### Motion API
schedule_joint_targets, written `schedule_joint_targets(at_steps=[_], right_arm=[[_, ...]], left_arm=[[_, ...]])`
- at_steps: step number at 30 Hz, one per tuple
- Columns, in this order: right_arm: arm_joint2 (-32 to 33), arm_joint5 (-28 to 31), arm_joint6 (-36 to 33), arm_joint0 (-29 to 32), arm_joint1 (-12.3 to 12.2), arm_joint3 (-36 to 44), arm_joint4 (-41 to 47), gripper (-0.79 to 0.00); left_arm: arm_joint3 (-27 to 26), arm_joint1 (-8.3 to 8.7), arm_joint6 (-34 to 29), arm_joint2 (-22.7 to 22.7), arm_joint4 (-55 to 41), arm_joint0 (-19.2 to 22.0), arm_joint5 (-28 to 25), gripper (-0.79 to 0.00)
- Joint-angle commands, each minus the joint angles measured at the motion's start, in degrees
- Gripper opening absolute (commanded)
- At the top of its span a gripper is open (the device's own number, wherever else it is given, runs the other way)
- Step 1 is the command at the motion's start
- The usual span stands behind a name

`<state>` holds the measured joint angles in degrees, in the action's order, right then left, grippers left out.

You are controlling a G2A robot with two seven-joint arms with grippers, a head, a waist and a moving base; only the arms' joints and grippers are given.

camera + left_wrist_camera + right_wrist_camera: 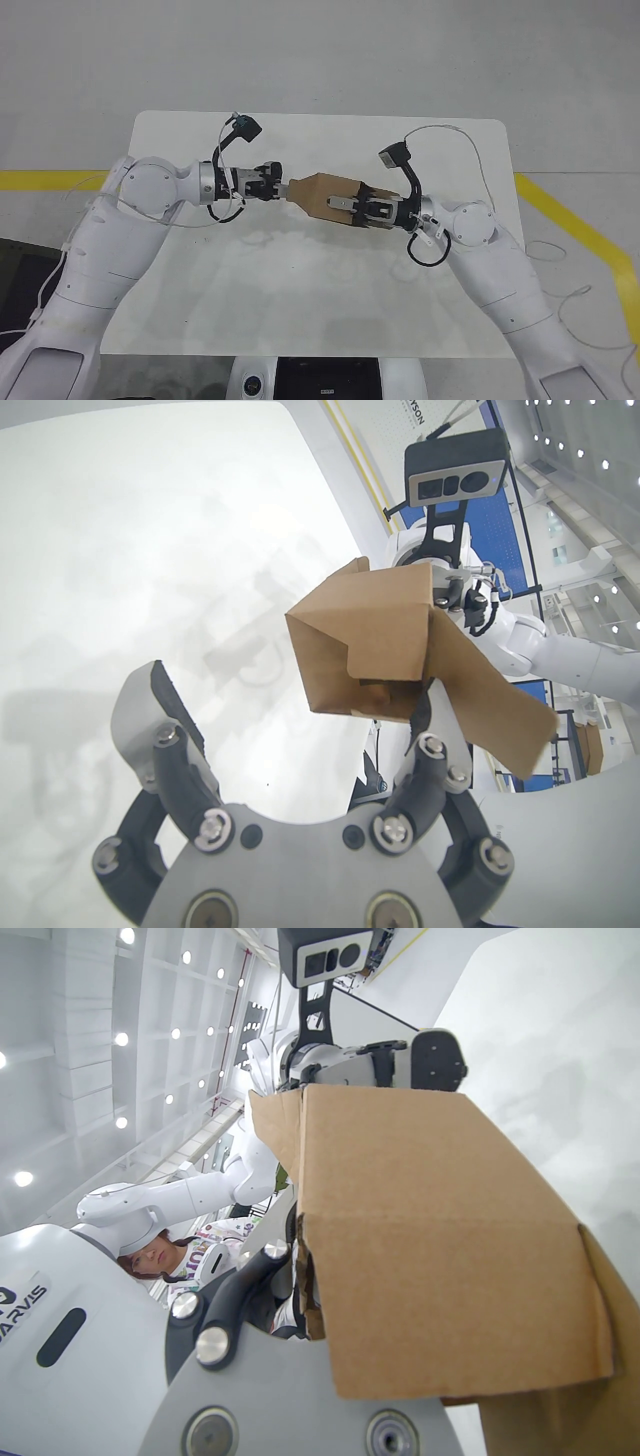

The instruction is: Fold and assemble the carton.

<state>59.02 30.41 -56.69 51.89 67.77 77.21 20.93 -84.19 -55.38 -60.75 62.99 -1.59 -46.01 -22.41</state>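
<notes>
A brown carton hangs above the middle of the white table, partly folded. My right gripper is shut on its right end, one wall pinched between the fingers; in the right wrist view the carton hides most of them. In the left wrist view the carton's open end faces me, with an end flap folded in and a long flap hanging loose. My left gripper stands open at that end, and one of its fingertips touches the carton's lower edge beside the long flap. The left gripper sits just left of the carton.
The table top under and around both arms is bare white. A thin cable loops over the table's back right corner. A yellow line runs on the floor past both table sides.
</notes>
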Motion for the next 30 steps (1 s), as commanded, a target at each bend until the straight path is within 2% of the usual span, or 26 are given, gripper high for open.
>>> schedule_joint_targets(at_steps=[1, 16, 21, 25, 30], right_arm=[[0.79, -1.01, 1.19, 0.21, -0.27, 0.51, -2.9, -0.785], [2.62, -8.83, 7.22, 2.68, -1.08, 5.62, -12.97, -0.785], [2.15, -9.86, 7.59, 2.47, -1.02, 6.88, -14.29, -0.785], [2.02, -9.98, 7.25, 2.27, -1.04, 7.79, -15.16, -0.785], [2.52, -9.78, 7.39, 2.58, -1.13, 8.61, -14.66, -0.785]], left_arm=[[-0.09, 0.24, 0.22, 1.03, 0.0, -0.32, 0.21, 0.0], [-5.18, 1.35, 0.61, 5.21, -0.69, -3.04, 0.18, 0.0], [-6.42, 1.39, 1.44, 4.3, 3.93, -3.17, 0.0, 0.0], [-4.67, 1.04, 4.67, 2.66, 8.7, -2.26, 1.57, 0.0], [-3.06, 0.61, 6.22, 1.3, 9.25, -1.37, 2.62, 0.0]])
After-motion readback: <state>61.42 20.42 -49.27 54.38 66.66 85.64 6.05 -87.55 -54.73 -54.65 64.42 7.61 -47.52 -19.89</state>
